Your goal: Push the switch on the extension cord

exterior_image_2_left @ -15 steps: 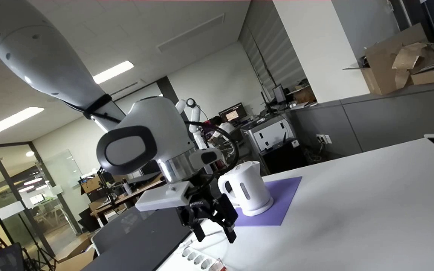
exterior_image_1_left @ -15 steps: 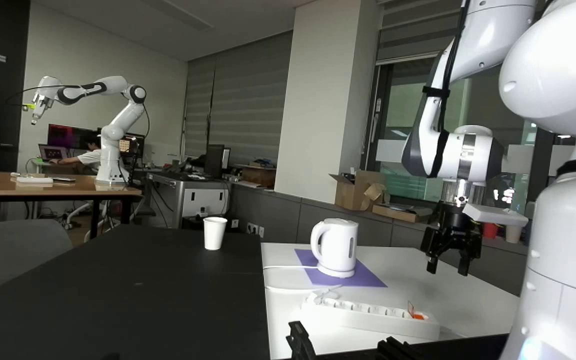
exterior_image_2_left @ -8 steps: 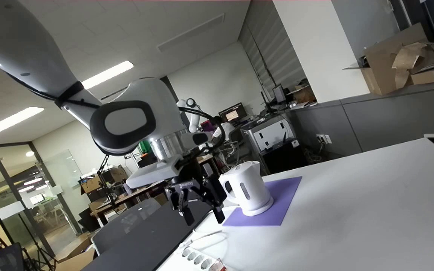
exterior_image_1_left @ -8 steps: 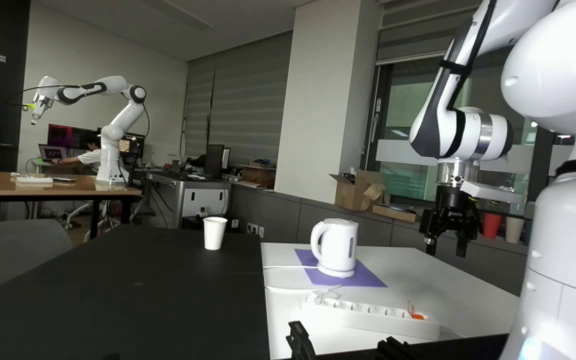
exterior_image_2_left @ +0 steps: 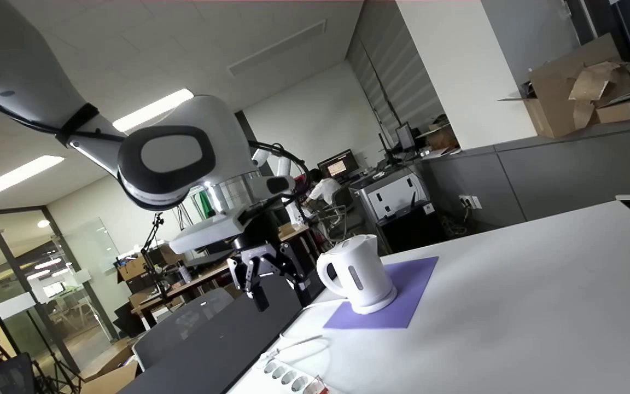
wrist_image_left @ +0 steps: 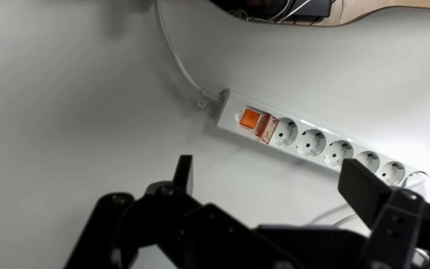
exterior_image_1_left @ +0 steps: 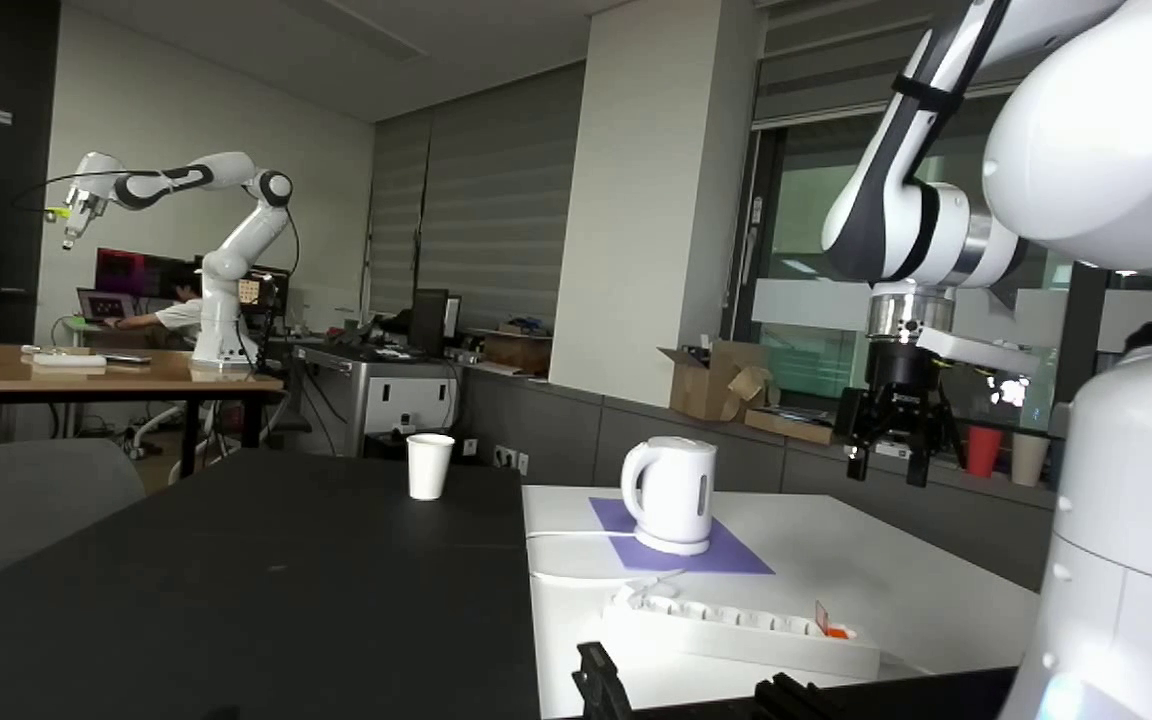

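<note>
The extension cord, a long white power strip (exterior_image_1_left: 736, 640), lies on the white table in both exterior views (exterior_image_2_left: 287, 378) and the wrist view (wrist_image_left: 231, 108). Its orange-red switch (wrist_image_left: 249, 118) sits at the cable end, beside a see-through reddish flap (wrist_image_left: 267, 128) that stands raised. The switch also shows in both exterior views (exterior_image_1_left: 838, 634) (exterior_image_2_left: 324, 390), at the bottom edge in one of them. My gripper (exterior_image_1_left: 887, 472) is open and empty, high above the table and apart from the strip. In the wrist view its fingers (wrist_image_left: 267, 172) are spread, with the right finger overlapping part of the sockets.
A white kettle (exterior_image_1_left: 676, 495) (exterior_image_2_left: 360, 276) stands on a purple sheet (exterior_image_1_left: 736, 555) (exterior_image_2_left: 416, 290) behind the strip. A white paper cup (exterior_image_1_left: 429, 467) stands on the black table (exterior_image_1_left: 336, 560). White cables run near the strip.
My gripper has risen higher above the table and away from the strip, staying open. In an exterior view it has also shifted left. The strip, switch and kettle have not moved.
</note>
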`<state>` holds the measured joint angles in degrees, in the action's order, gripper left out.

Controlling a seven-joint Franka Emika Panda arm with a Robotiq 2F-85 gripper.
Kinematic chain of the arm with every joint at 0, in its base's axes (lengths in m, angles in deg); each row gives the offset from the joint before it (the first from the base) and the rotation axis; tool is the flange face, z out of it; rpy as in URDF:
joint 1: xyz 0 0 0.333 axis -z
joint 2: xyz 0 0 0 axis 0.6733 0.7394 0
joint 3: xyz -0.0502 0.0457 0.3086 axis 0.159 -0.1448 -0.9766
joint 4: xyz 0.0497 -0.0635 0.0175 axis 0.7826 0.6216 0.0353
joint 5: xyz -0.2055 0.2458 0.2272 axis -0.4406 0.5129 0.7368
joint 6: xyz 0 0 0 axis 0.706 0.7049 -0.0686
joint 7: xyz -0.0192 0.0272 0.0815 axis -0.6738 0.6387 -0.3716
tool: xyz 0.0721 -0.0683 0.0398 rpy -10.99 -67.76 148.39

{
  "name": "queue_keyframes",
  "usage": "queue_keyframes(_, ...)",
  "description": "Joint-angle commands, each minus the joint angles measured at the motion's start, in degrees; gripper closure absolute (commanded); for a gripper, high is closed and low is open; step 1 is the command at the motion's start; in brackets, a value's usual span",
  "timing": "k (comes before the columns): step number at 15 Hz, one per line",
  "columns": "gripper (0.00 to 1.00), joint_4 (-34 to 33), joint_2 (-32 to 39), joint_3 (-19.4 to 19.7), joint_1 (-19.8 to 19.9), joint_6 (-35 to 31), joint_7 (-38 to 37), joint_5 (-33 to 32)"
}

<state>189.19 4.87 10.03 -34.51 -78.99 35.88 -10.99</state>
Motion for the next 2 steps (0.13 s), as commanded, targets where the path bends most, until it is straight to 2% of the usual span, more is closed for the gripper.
queue_keyframes(1,0.0,0.0,0.19,-1.52,1.39,0.06,0.14,0.27)
queue_keyframes(2,0.0,0.0,0.33,-1.57,1.4,0.0,0.14,0.26)
